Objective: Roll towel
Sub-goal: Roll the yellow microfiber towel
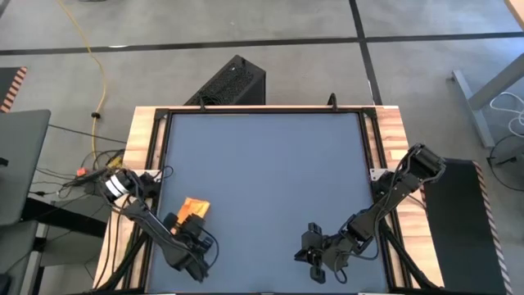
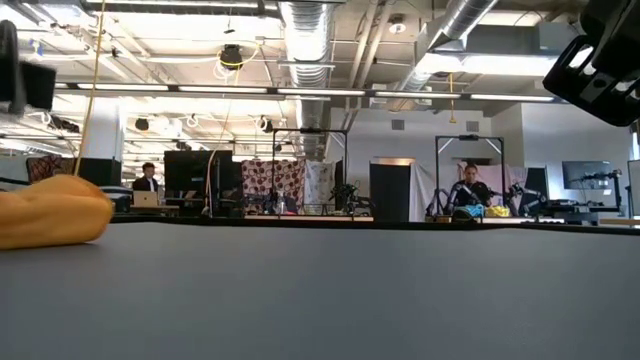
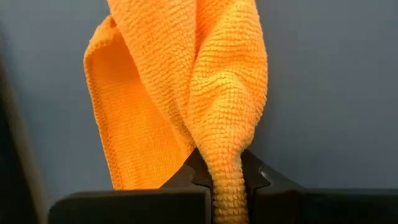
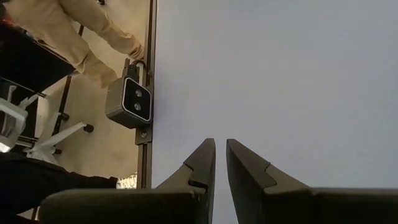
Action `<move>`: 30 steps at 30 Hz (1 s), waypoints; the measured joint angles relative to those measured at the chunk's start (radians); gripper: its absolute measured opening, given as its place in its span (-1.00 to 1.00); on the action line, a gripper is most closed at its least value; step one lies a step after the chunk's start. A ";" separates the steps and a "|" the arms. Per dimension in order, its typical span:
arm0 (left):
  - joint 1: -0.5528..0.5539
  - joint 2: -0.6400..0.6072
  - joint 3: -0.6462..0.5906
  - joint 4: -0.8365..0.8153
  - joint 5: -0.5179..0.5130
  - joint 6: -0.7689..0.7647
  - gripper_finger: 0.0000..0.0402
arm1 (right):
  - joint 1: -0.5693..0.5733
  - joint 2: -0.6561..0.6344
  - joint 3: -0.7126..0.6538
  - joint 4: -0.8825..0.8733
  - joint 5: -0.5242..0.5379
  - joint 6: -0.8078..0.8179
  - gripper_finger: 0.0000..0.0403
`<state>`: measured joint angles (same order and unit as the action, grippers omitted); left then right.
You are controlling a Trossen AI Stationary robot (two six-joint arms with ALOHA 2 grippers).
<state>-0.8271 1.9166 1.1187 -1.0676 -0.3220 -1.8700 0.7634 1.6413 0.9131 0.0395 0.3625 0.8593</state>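
The left gripper (image 3: 227, 180) pinches the bunched orange towel (image 1: 193, 208) tight at the near left part of the table (image 1: 270, 172), while the right gripper (image 4: 221, 163) waits near the front with its fingers slightly apart, holding nothing.

towel (image 2: 50, 210) bunched at table's (image 2: 330, 290) left edge | dark arm part (image 2: 600, 60) upper right

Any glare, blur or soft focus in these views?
Low view: ceiling lights blown out, towel soft at the left edge. Left wrist view: towel weave sharp, pinched in the left gripper. Right wrist view: tabletop washed pale.
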 joint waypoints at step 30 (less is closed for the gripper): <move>-0.068 -0.209 -0.216 0.504 -0.188 0.040 -0.19 | -0.209 0.000 0.000 0.298 -0.148 -0.281 -0.66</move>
<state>-0.8955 1.7073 0.9023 -0.5634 -0.5095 -1.8302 0.5542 1.6417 0.9127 0.3376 0.2140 0.5784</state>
